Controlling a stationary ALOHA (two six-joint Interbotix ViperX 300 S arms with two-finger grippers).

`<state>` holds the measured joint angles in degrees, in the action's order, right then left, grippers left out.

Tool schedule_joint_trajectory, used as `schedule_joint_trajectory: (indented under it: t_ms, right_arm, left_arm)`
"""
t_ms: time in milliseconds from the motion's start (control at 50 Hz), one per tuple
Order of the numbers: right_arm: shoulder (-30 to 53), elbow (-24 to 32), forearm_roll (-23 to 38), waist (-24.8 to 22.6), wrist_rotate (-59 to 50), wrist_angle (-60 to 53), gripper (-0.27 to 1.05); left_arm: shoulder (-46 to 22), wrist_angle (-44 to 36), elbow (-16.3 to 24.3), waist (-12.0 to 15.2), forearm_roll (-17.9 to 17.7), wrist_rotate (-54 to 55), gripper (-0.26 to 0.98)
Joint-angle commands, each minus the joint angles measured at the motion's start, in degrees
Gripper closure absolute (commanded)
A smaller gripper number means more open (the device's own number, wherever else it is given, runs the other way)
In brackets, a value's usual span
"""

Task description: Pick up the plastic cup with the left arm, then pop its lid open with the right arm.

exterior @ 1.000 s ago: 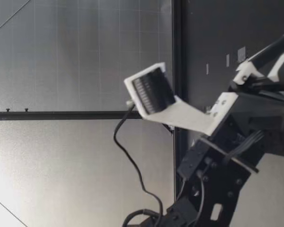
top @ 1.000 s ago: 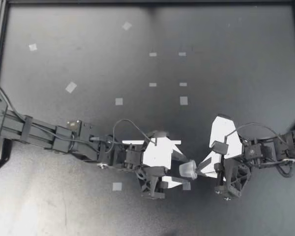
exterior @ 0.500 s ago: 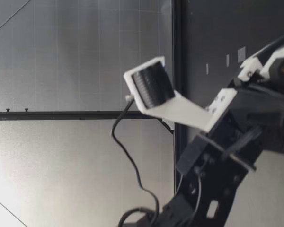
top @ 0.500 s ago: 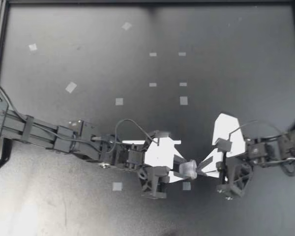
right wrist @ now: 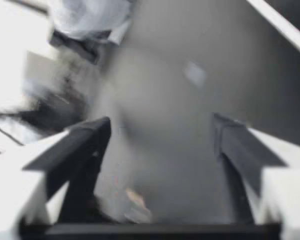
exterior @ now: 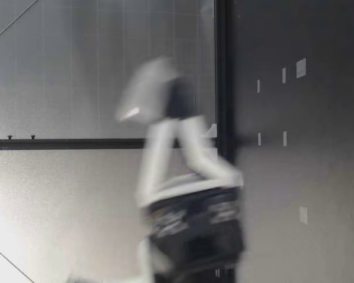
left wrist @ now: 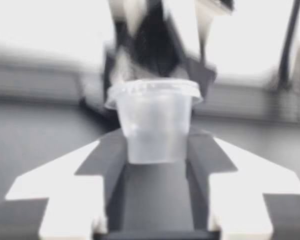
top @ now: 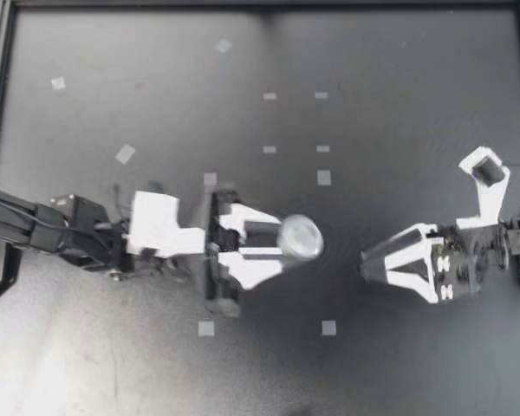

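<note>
Top view: a clear plastic cup, mouth up, is held over the dark tabletop, clamped low on its wall between the fingers of your left gripper. It looks light, thin and crushable, so grip gently below the rim. Your right gripper is well apart, its fingers spread and empty.

left hand clamped, right hand spread
</note>
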<state>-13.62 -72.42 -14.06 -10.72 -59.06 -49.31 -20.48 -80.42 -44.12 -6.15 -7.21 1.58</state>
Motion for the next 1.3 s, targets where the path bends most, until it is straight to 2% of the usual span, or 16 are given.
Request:
schedule_joint_trajectory:
  t_ms: [0, 120, 280, 940, 1280]
  right_arm:
    - [1.93, 1.85, -0.79, 1.41, -3.43, -8.00, 0.06]
    - [6.06, 4.57, -1.14, 3.52, -8.53, -11.78, 0.05]
    - [8.00, 6.59, -0.26, 3.78, -9.40, -11.78, 0.05]
    - [4.31, 10.11, 5.10, 3.78, -9.05, -12.13, 0.06]
    - [0.79, 9.84, 6.24, 4.04, -8.09, -13.27, 0.06]
  left_arm:
    - [0.09, -6.06, 1.14, 0.18, -0.18, -0.18, 0.55]
    - [-0.79, -3.34, 3.52, 0.00, 0.26, -0.88, 0.55]
    - [-0.62, -1.41, 3.96, 0.00, 0.70, -1.14, 0.55]
    - [-0.70, 0.70, 4.04, 0.00, 0.88, -1.23, 0.55]
    - [-0.70, 1.05, 4.04, -0.09, 1.05, -1.23, 0.55]
